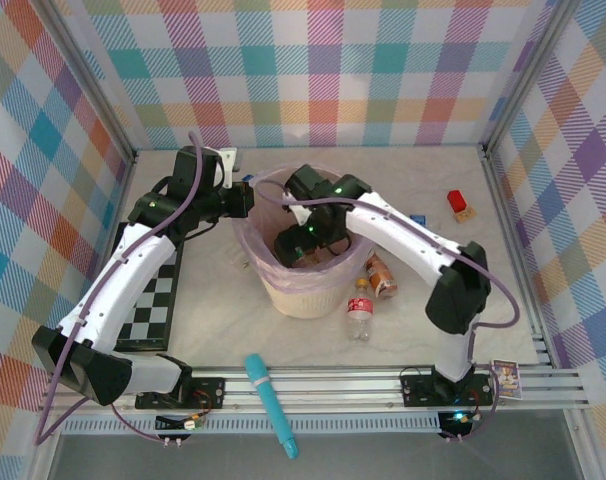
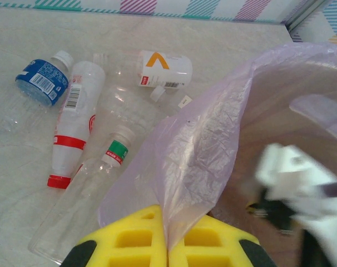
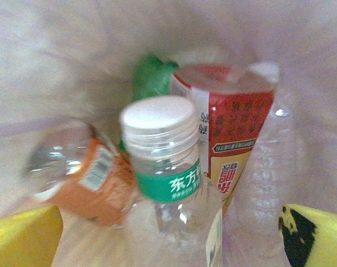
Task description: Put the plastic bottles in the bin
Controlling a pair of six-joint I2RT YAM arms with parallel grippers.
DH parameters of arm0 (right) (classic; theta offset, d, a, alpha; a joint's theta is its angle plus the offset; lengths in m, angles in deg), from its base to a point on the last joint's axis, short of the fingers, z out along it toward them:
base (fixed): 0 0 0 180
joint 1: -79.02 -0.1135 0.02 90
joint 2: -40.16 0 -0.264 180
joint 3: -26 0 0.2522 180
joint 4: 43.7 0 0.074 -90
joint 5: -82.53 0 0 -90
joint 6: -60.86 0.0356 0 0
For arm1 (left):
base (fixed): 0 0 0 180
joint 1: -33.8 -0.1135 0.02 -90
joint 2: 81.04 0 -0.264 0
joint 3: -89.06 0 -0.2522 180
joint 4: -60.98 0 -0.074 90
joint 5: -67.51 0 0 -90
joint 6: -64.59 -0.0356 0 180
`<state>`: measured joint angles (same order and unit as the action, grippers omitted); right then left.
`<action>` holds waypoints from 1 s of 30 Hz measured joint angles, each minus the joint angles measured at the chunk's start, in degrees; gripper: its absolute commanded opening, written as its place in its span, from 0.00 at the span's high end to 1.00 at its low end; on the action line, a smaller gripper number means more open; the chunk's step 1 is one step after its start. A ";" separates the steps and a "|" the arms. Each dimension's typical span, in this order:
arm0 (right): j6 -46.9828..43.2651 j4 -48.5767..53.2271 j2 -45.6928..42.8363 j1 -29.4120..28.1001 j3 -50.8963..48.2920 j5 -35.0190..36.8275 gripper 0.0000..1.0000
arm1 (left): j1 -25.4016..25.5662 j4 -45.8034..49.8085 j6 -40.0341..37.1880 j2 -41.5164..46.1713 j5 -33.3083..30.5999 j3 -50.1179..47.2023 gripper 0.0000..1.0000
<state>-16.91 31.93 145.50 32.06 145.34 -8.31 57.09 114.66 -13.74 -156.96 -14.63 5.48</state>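
A: Right, nearest you, the small clear bottle with the red label and the bottle with the orange-brown label lie on the table just beside the round cream wastebasket, on its right. They look like your easiest next picks.

B: See this drop through first. Your right gripper is down inside the wastebasket, its yellow pads spread wide. The clear bottle with the white cap and green band sits loose between them, among an orange-labelled bottle and a red-labelled bottle.

A: So lift straight up with the jaws wide, or you may snag the translucent pink-lilac plastic bag.

B: Your left gripper is clenched on that bag's edge. Don't release it until the right arm is out.

A: Beyond the rim, more wait on the table: a red-capped bottle with a red-and-white label, a blue-labelled bottle, and farthest, a white bottle with an orange mark.
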 measured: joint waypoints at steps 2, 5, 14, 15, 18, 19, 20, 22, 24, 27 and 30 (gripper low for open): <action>0.09 0.04 -3.21 0.00 2.49 0.68 0.01 | 0.00 0.00 0.02 0.00 0.00 0.00 1.00; 0.79 -0.37 -8.66 0.02 5.55 2.49 0.01 | 0.00 0.00 0.02 0.00 0.00 0.02 1.00; 6.95 -2.73 -23.06 10.32 4.31 4.83 0.01 | 0.00 0.02 0.02 -0.02 0.00 0.04 1.00; 8.09 -3.23 -24.65 13.46 2.43 4.96 0.01 | 0.00 0.11 0.02 -0.07 0.00 0.13 1.00; 11.15 -4.13 -28.15 23.06 -3.58 5.27 0.01 | 0.00 0.46 0.02 -0.42 0.00 0.61 1.00; 12.37 -4.76 -29.11 26.91 -6.29 5.07 0.01 | 0.00 0.48 0.02 -0.57 0.02 0.79 1.00; 13.53 -5.22 -29.70 30.29 -8.72 4.63 0.01 | 0.00 0.46 0.02 -0.70 0.04 0.85 1.00; 16.39 -6.34 -30.05 36.61 -13.29 3.45 0.01 | 0.00 0.46 0.02 -0.79 0.04 0.94 1.00; 20.39 -7.54 -29.81 41.64 -17.66 2.23 0.01 | 0.00 0.50 0.02 -0.81 0.04 1.01 1.00; 27.76 -8.76 -28.63 46.84 -22.45 1.68 0.01 | 0.00 0.70 0.02 -0.85 0.02 1.14 1.00; 34.99 -10.08 -26.47 48.98 -25.18 1.95 0.01 | 0.00 0.83 0.02 -0.87 0.00 1.18 1.00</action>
<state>18.09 21.86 119.03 81.04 120.16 -6.36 57.09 115.49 -13.72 -157.83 -14.63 6.66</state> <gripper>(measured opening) 0.990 0.063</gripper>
